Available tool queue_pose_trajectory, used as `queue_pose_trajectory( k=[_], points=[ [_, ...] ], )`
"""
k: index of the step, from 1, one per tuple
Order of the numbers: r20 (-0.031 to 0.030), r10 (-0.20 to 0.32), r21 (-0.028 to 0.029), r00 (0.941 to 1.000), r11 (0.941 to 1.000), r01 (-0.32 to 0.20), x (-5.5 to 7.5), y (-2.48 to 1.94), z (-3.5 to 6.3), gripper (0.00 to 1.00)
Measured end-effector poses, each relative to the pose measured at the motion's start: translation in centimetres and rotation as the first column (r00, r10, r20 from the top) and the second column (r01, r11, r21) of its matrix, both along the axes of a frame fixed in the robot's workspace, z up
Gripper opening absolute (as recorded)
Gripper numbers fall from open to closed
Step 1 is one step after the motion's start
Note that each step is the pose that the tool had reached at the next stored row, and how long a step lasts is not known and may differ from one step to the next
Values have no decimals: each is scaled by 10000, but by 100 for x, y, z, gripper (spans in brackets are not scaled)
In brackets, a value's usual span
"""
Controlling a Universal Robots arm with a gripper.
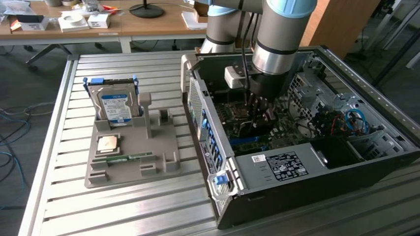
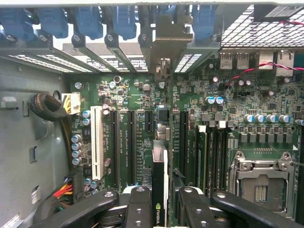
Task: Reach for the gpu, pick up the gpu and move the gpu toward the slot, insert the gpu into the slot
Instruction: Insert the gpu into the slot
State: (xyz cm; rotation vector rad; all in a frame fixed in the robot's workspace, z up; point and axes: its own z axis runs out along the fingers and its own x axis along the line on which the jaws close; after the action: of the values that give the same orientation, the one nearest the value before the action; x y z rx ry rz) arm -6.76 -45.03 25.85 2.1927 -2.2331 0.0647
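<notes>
The gpu (image 2: 159,190) is seen edge-on in the wrist view: a thin dark card with a pale silver strip along one side and a small green logo near the tool. It stands upright over the green motherboard (image 2: 199,99), inside the open computer case (image 1: 276,169) that lies on the slatted tabletop (image 1: 131,206). The tool (image 2: 159,209) grasps the gpu, its black fingers (image 2: 137,206) partly closed on either flat face of the card. In the exterior view the tool (image 1: 257,105) reaches straight down into the case, above the motherboard. The card's long axis runs away from the tool toward the case's rear wall with its row of blue bracket clips (image 2: 123,21), parallel to the long black slot (image 2: 183,142) just beside it. Whether the card's lower edge touches the slot cannot be told. Outside the case, on the exterior view's left, a grey fixture (image 1: 131,152) carries a blue-labelled hard drive (image 1: 117,105) standing on edge.
</notes>
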Motion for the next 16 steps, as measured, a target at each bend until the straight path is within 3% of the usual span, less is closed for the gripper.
queue_pose_trajectory(
  k=[5, 8, 12, 16],
  points=[
    [0, 1, 32, 10000, 10000, -1, 0, 0, 0, 27],
    [2, 1, 88, 10000, 10000, -1, 0, 0, 0, 27],
    [0, 1, 105, 10000, 9999, -1, 0, -1, 1, 27],
    [2, 1, 201, 10000, 9998, -1, 0, -3, 1, 27]
  ],
)
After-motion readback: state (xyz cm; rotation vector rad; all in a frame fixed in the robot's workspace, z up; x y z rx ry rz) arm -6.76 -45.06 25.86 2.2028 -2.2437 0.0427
